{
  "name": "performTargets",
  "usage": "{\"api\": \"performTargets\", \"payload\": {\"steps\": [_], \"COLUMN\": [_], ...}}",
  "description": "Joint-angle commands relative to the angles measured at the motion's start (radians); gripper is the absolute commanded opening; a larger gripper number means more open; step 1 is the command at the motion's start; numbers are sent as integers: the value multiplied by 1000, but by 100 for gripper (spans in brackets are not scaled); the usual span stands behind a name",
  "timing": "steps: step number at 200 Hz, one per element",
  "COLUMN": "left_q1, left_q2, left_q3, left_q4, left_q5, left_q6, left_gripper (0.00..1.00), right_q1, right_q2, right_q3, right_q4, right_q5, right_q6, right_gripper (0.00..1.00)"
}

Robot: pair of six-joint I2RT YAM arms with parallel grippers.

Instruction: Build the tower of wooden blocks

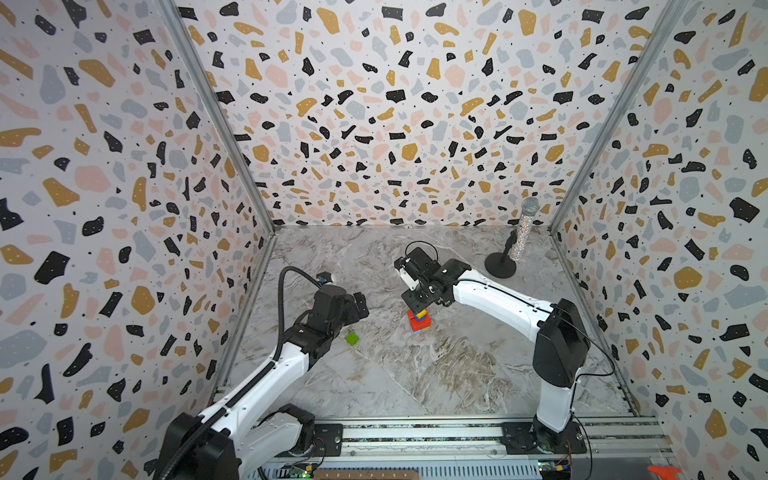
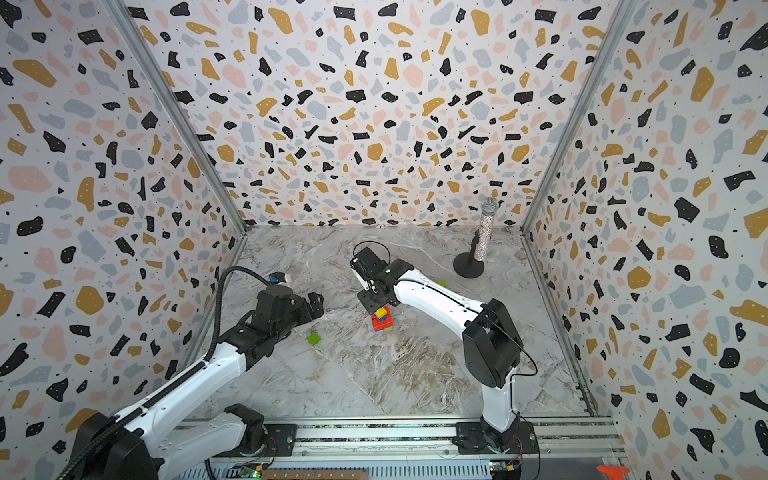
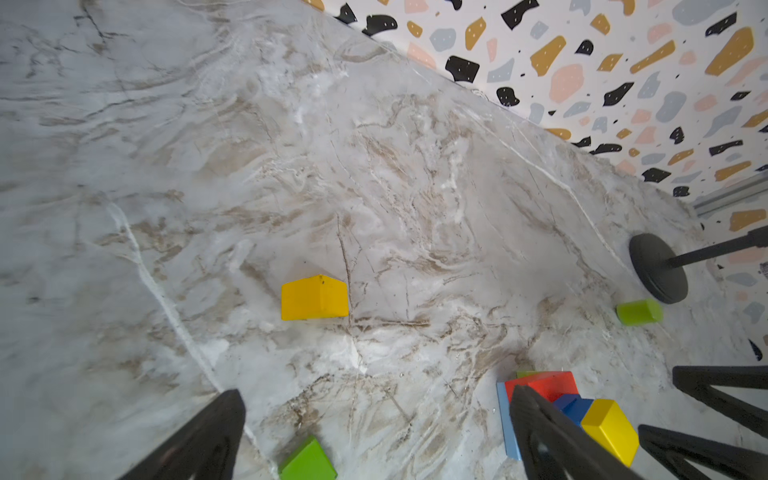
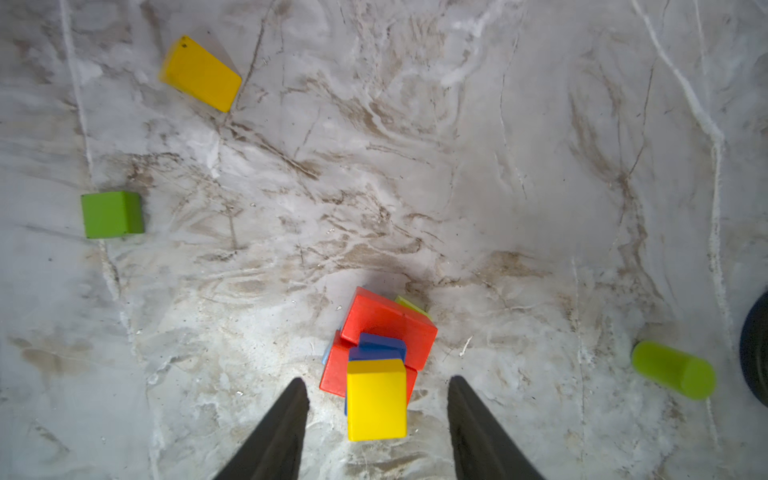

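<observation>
Nearest the rail, the left gripper (image 1: 360, 305) is hovering with its fingers spread wide and nothing in them, just beside a loose green cube (image 1: 351, 338) sitting on the table (image 1: 415, 382). A bit further in, the tower (image 1: 419, 321) is standing mid-table: light blue at the bottom, then red bricks, blue, and a yellow cube (image 4: 376, 399) capping it. The right gripper (image 4: 377, 379) is hanging right over it, fingers parted either side of that yellow cube with gaps showing, so it's gripping nothing. I'm guessing we're past halfway. Three pieces are waiting loose: the green cube, a yellow brick (image 4: 200, 74) and, out by the sparkly microphone (image 1: 524, 232), a green cylinder (image 4: 673, 370). As for writing, I'm not spotting any number, label or brand anywhere.
</observation>
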Motion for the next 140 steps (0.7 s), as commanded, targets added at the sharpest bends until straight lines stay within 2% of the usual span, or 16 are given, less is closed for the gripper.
{"api": "performTargets", "payload": {"steps": [1,37,60,83,93,118,128,140], "left_q1": [44,59,58,57,55,38,7,-53], "left_q2": [-33,-33,-13,42,69,136,163,196], "left_q3": [39,76,75,94,123,234,287,321], "left_q4": [-83,-176,-217,-255,-301,-455,-510,-523], "left_q5": [14,51,112,240,262,254,191,173], "left_q6": [20,83,116,150,175,298,315,324], "left_gripper": [100,97,86,74,71,67,65,64], "right_q1": [33,40,34,15,3,-34,-49,-64], "right_q2": [-48,-45,-69,-120,-151,-237,-275,-316], "right_q3": [55,68,36,-38,-83,-208,-259,-312], "right_q4": [-56,-49,-19,32,59,134,164,196], "right_q5": [15,-1,-11,-43,-58,-104,-122,-141], "right_q6": [12,24,31,41,47,64,69,77], "right_gripper": [56,57,56,56,56,56,56,56]}}
